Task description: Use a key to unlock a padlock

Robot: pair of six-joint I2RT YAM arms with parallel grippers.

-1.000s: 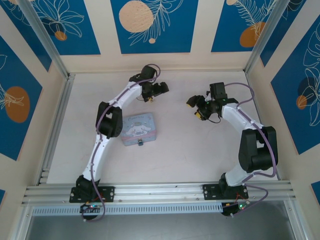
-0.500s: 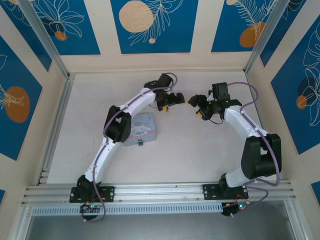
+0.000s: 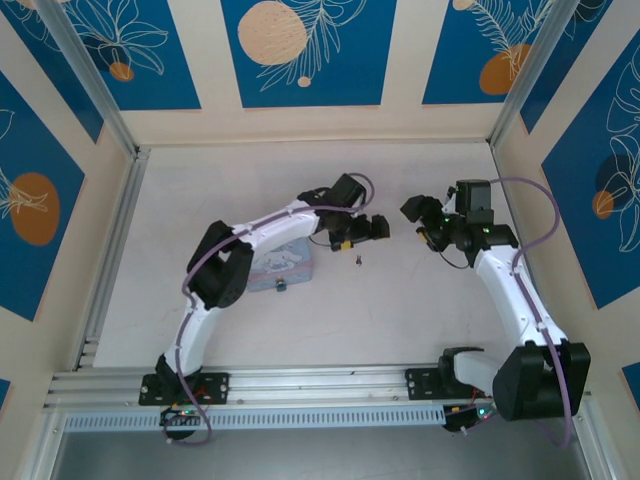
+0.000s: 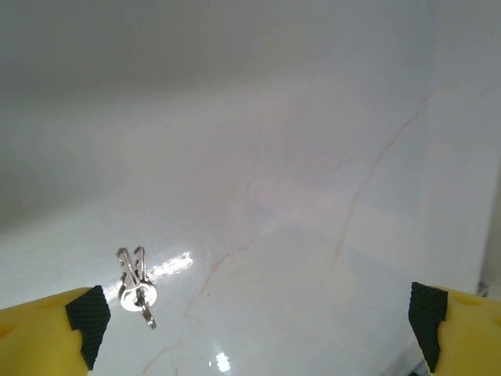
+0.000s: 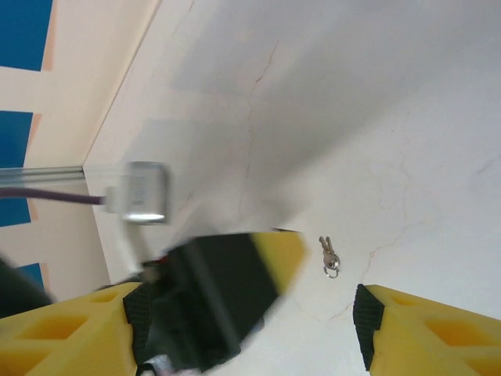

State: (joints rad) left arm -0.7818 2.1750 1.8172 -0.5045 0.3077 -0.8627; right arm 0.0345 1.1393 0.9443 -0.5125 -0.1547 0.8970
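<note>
The key [image 3: 358, 262] is seen lying flat on the white table [image 3: 420, 310], just below the left gripper [image 3: 365, 235]; that gripper's yellow fingers [image 4: 47, 333] are spread wide, nothing held; the right gripper [image 3: 415, 220] is likewise parted and empty, close by; the padlock [image 3: 281, 288] is spotted at the blue tin's [image 3: 295, 258] near edge, apart from the key.
</note>
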